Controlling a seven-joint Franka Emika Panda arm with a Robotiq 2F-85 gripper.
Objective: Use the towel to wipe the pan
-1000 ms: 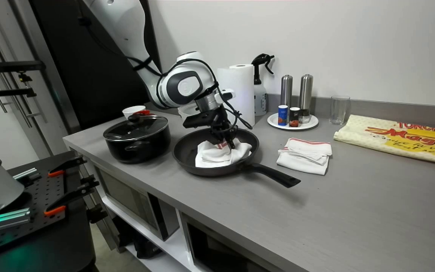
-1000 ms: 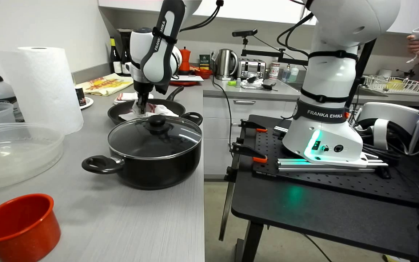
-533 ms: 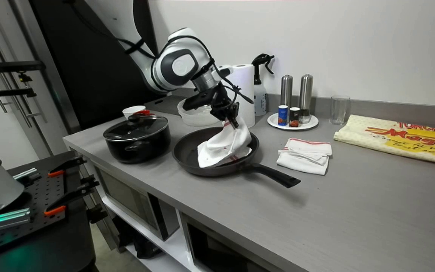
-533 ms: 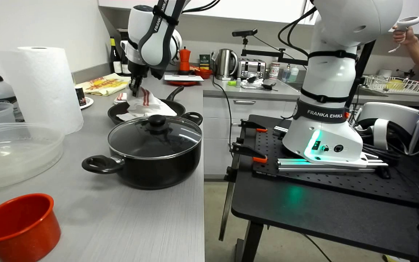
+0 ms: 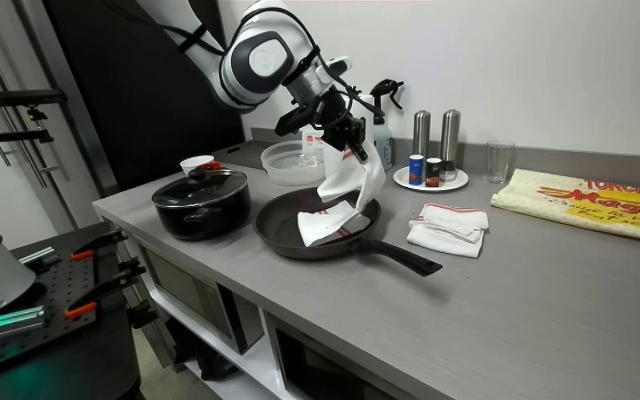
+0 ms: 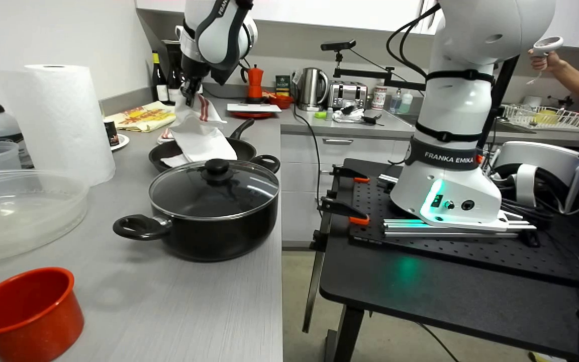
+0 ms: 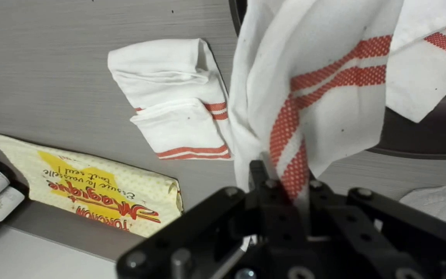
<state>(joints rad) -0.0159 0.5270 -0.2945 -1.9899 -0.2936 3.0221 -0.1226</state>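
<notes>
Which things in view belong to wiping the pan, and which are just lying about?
Job:
gripper
striped towel, pinched in it
frying pan

Lying about:
folded towel
lidded black pot
paper towel roll
red container
drinking glass
spray bottle

the rounded white arm (image 6: pixel 453 103) has dark grey panels (image 5: pixel 240 62), black straps (image 6: pixel 442 134) and cables (image 5: pixel 355 95), "franka emika" lettering (image 6: pixel 450 157), a green-lit base (image 6: pixel 460 191) and a black end effector (image 7: pixel 288 180) with silver screws (image 7: pixel 364 192).

Woven cloth towel (image 5: pixel 353 180), matt pan (image 5: pixel 280 223)
</notes>
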